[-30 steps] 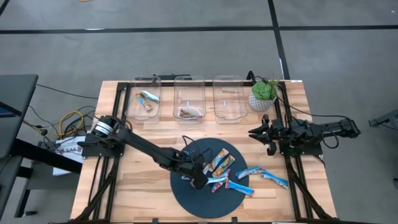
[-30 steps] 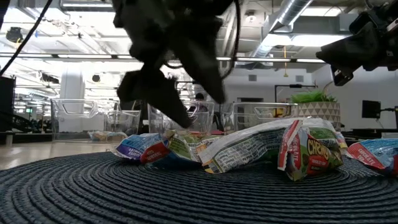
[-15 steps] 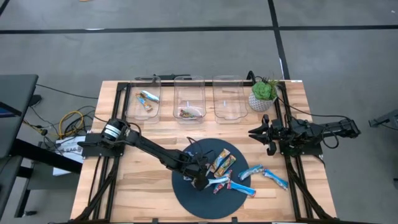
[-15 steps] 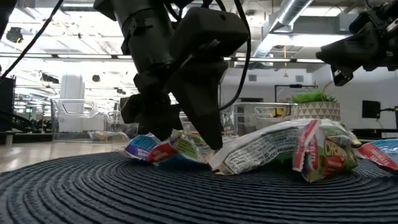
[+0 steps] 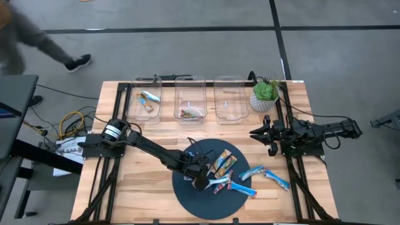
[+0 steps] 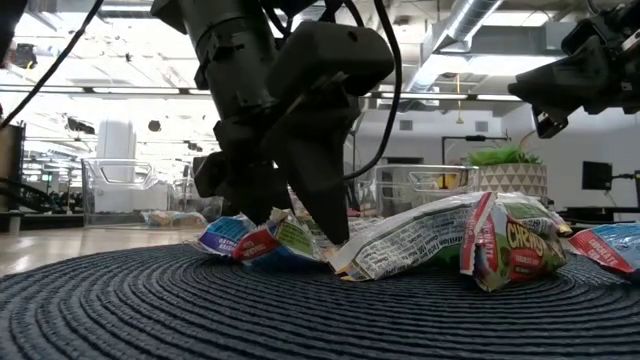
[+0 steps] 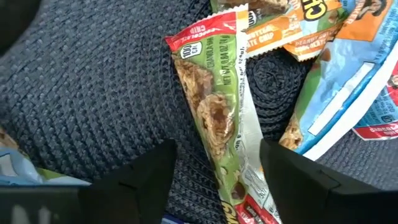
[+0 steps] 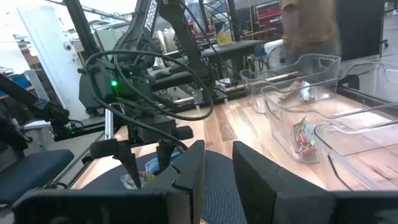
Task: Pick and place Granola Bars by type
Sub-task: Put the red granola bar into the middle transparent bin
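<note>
Several granola bars lie on a round dark woven mat (image 5: 209,200): orange ones (image 5: 222,164) and blue ones (image 5: 250,174). My left gripper (image 5: 199,181) is down at the mat's left part and open. Its fingers stand on either side of a green-and-red bar (image 7: 214,106) that lies flat on the mat; in the left wrist view mat shows between the bar and one finger (image 7: 140,180). The low view shows the fingertips (image 6: 335,232) down at the mat beside that bar (image 6: 278,238). My right gripper (image 5: 259,134) waits at the table's right side, level, with a narrow gap between its fingers (image 8: 193,168).
Three clear bins stand along the far edge: the left one (image 5: 148,109) holds a blue bar, the middle one (image 5: 190,94) a multicoloured bar, and the right one (image 5: 230,100) shows nothing inside. A potted plant (image 5: 264,94) stands right of them. A person (image 5: 37,37) walks past the far left corner.
My left gripper has come down onto the mat among the bars and tipped a little, then kept still. Its fingers now stand a little closer together around the green-and-red bar. The bars on the mat's right have shifted slightly. A person has come into view at the far left.
</note>
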Controlling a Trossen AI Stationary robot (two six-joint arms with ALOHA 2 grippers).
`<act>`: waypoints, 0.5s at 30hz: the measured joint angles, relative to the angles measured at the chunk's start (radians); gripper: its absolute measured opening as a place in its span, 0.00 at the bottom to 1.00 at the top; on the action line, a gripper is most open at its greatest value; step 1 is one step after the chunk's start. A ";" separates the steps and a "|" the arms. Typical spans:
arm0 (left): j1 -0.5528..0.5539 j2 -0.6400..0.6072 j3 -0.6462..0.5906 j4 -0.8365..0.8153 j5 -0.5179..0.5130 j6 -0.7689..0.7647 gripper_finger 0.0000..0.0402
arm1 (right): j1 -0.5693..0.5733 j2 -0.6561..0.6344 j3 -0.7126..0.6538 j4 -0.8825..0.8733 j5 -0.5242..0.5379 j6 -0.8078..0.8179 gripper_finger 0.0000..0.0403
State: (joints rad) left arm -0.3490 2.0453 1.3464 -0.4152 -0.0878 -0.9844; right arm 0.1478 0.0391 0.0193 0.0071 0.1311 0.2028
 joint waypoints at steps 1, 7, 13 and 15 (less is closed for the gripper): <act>0.000 0.000 0.000 -0.001 -0.002 0.000 0.53 | 0.000 0.000 0.000 0.000 0.000 0.000 0.19; 0.000 0.001 -0.001 -0.007 -0.001 0.000 0.36 | 0.000 0.000 0.000 0.000 0.000 0.000 0.19; 0.000 0.002 -0.002 -0.008 0.003 -0.001 0.24 | 0.000 0.000 0.000 0.000 0.000 0.000 0.19; 0.000 0.002 -0.002 -0.007 0.005 -0.001 0.21 | 0.000 0.000 0.000 0.000 0.000 0.000 0.19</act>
State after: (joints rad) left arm -0.3489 2.0472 1.3445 -0.4226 -0.0825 -0.9852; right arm 0.1478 0.0391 0.0189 0.0071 0.1310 0.2028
